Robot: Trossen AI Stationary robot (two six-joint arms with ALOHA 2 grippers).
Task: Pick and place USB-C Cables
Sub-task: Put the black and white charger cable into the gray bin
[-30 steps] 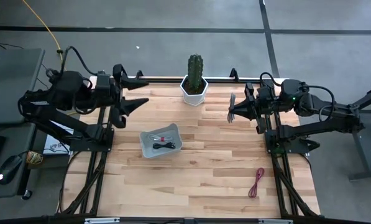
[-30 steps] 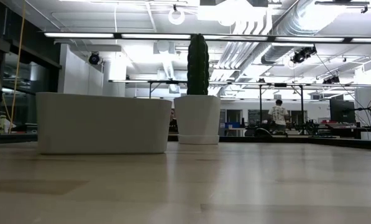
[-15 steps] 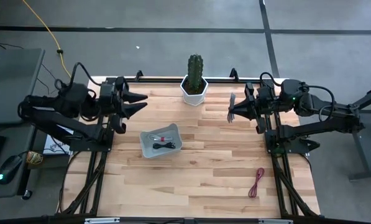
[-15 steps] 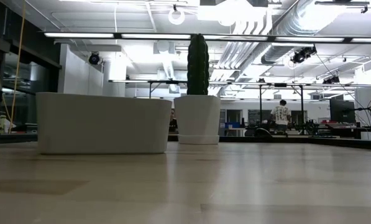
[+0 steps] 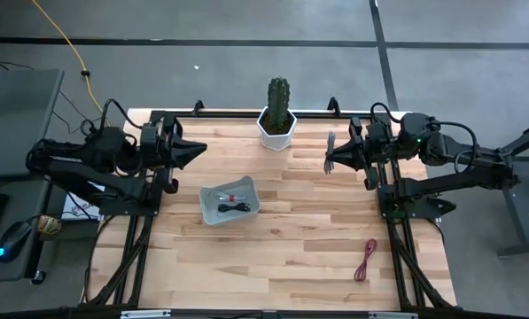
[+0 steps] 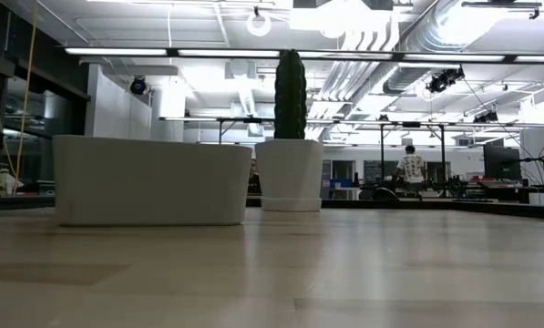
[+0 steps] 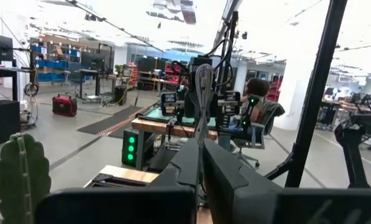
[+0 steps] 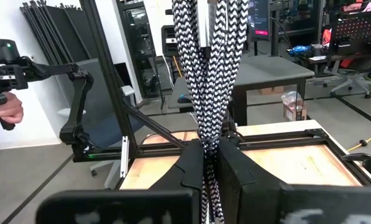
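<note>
The grey USB-C cable (image 8: 211, 74), a braided black-and-white bundle, is pinched between the fingers of the right pincer (image 5: 331, 157), held above the far right part of the desk (image 5: 317, 257). In the right wrist view the bundle is seen standing upright between the fingertips, its long axis crossing the fingers, with the jaws pressed onto it from both sides.

The white tray (image 5: 229, 201) sits on the desk left of centre, nearer the left arm. Two cables are seen lying in it: a black USB-C cable (image 5: 236, 208) and a white-and-red USB-C cable (image 5: 224, 195). From the right pincer the tray lies toward the left arm and toward the near edge of the desk, well apart, with bare wood between. The carry to the tray is judged to turn on this diagonal.

A dark red USB-C cable (image 5: 366, 259) lies on the desk near the near right corner, its long axis running roughly from far to near. The right arm is clearly the nearer one to it.

The left pincer (image 5: 200, 145) is held above the far left corner of the desk, pointing across the desk toward the right arm. In the left wrist view its fingers (image 7: 191, 165) appear pressed together with nothing between them. The cactus stands at the far edge, between the two arms.
</note>
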